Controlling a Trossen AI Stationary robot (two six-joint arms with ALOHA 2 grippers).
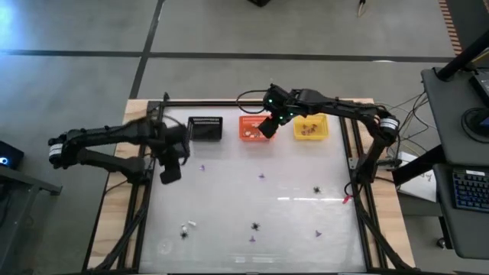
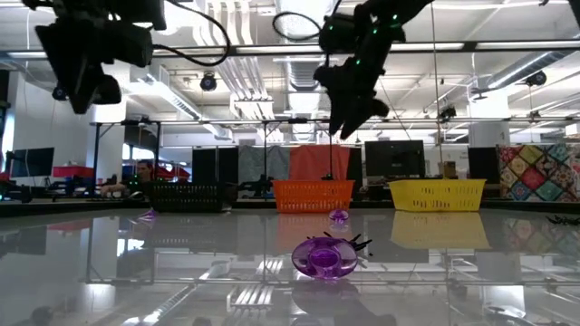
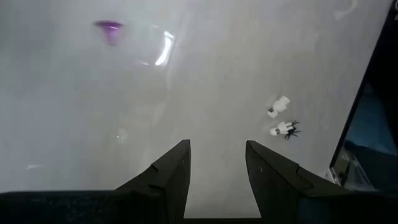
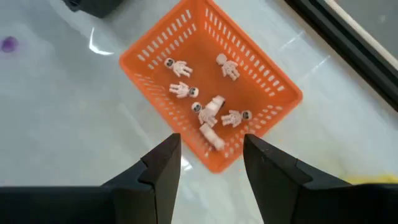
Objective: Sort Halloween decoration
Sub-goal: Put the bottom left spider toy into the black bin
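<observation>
Small trinkets lie scattered on the glossy table: purple pieces (image 1: 202,168) (image 1: 260,176), black spiders (image 1: 316,189) (image 1: 255,226) and white bits (image 1: 187,226). The left wrist view shows two white bits (image 3: 278,107) and a purple piece (image 3: 110,29) lying on the table. My right gripper (image 4: 211,146) hangs open above the orange basket (image 4: 211,93), which holds several white skeleton figures (image 4: 208,112). My left gripper (image 3: 217,149) hovers open and empty above the table's left part (image 1: 170,164). In the low view a purple ring with a black spider (image 2: 323,257) rests close to the camera.
A black basket (image 1: 205,127), the orange basket (image 1: 252,127) and a yellow basket (image 1: 310,127) with brownish pieces stand in a row along the table's far edge. A dark frame (image 1: 350,153) borders the table. A small red thing (image 1: 348,198) lies at the right edge.
</observation>
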